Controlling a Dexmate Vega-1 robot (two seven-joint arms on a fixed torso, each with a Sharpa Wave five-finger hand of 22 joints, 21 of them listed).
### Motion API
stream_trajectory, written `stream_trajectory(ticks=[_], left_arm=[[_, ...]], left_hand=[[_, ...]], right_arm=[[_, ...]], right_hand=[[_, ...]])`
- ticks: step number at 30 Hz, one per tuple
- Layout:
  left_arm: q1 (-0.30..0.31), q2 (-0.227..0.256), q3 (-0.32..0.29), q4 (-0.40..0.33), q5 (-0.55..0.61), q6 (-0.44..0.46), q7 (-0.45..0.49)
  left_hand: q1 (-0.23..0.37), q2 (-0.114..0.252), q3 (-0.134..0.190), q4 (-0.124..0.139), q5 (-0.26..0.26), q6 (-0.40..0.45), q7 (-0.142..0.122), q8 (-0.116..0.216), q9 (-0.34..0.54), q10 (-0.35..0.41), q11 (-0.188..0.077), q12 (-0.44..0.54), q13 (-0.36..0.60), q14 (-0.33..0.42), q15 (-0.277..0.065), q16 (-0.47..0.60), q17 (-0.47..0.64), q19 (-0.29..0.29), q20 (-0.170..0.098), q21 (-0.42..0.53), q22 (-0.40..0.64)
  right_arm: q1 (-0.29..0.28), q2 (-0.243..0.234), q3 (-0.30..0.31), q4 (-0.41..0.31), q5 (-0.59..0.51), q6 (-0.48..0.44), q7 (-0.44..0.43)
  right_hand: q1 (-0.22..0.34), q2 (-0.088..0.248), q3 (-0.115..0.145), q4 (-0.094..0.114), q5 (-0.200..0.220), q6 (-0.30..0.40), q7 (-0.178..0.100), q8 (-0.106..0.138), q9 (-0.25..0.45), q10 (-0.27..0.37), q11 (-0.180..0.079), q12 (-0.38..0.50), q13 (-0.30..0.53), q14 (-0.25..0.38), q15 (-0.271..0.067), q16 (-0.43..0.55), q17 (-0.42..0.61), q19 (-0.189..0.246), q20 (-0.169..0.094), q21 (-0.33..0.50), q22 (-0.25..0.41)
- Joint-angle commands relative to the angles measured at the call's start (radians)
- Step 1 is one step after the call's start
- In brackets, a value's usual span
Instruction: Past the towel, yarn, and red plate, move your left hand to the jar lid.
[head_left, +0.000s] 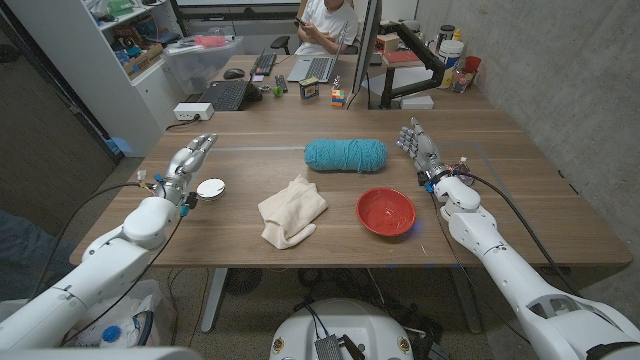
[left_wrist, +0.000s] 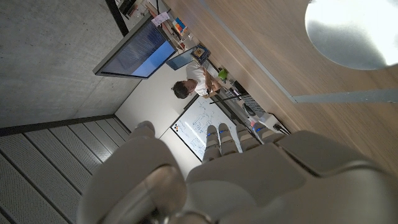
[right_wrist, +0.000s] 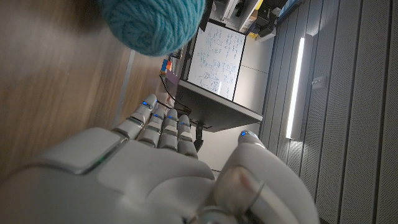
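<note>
Left robot hand (head_left: 190, 160) beside jar lid (head_left: 211, 187) (white)

Room was bright, light even. Jar lid (left_wrist: 352, 32) glared white. Near left hand (left_wrist: 205, 180) looked blurry.

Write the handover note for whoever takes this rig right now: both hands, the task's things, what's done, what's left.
Left hand: open, holding nothing, just beside the jar lid, at its left.
Right hand: open, holding nothing, at the table's right, beyond the red plate.
Towel lies at the middle front; teal yarn behind it.
Done: the left hand is near the lid, still well above the table.
Left: contact with the lid not made yet; close the gap.
</note>
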Motion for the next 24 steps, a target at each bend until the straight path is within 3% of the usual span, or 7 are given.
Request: stream_trajectory(ticks=[1, 24], left_arm=[[0.022, 0.042, -0.012, -0.050, 0.075, 0.077, 0.052], [0.064, 0.073, -0.021, -0.111, 0.186, 0.182, 0.119]], left_hand=[[0.012, -0.001, 0.002, -0.006, 0.008, 0.005, -0.004, 0.003, 0.004, 0.004, -0.005, 0.005, -0.001, 0.006, -0.016, 0.001, 0.002, 0.001, 0.008, 0.000, 0.005], [0.033, 0.001, 0.004, -0.017, 0.010, 0.017, -0.008, 0.007, 0.005, 0.014, -0.010, 0.008, -0.001, 0.013, -0.019, 0.003, 0.002, 0.006, 0.018, 0.001, 0.005]], right_arm=[[0.009, 0.000, 0.001, 0.002, 0.002, 0.006, 0.005], [0.012, 0.000, -0.002, 0.012, 0.002, 0.004, 0.012]], right_hand=[[0.003, 0.012, -0.001, -0.002, 0.005, 0.005, -0.001, 0.010, 0.000, 0.013, -0.001, 0.002, 0.002, 0.008, -0.002, 0.003, 0.003, 0.009, 0.000, -0.004, 0.002], [0.003, 0.014, -0.003, -0.004, 0.005, 0.004, -0.002, 0.009, 0.000, 0.015, -0.001, 0.002, 0.003, 0.010, -0.003, 0.002, 0.003, 0.012, 0.001, -0.012, 0.002]])
